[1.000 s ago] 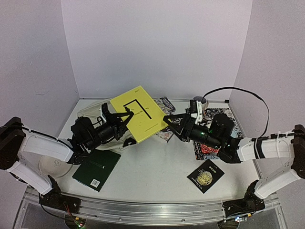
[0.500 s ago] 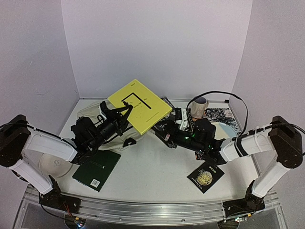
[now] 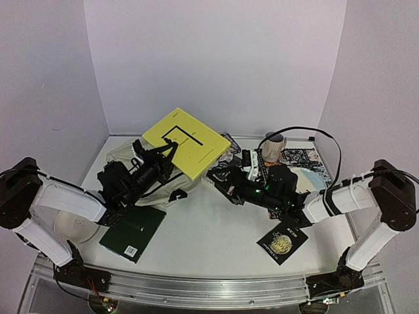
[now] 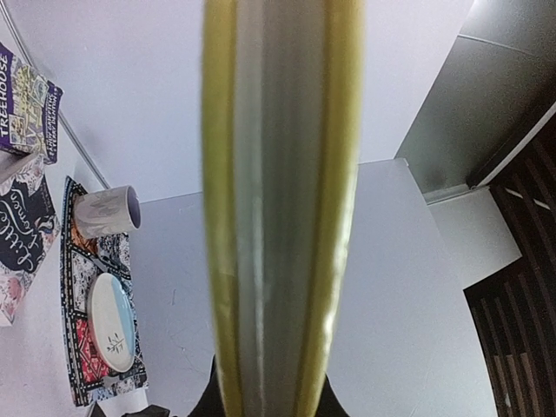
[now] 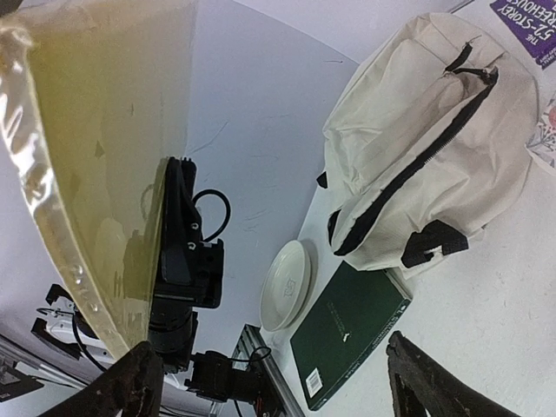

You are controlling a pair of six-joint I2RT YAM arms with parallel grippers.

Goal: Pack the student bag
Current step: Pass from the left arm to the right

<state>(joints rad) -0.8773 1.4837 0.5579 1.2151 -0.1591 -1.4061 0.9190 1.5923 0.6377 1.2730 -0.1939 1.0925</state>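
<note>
White tabletop boxed in by pale lilac walls, pretty cluttered. Left gripper is pinching a yellow book by its lower edge, holding it tilted up off the table in the upper middle of the overhead frame. On its own wrist cam you just get the book's page edge running straight up the middle of the shot. Student bag lies on the table left of centre in the overhead, mostly tucked behind that left arm. The right wrist cam shows it way better in its upper right, cream fabric with black zipper lines. Right gripper sits right of centre, near the yellow book's lower-right edge, fingers spread wide with nothing between them. Green book lies in the lower left next to a white plate, a black book in the lower right, and a mug plus a patterned mat further up on the right
</note>
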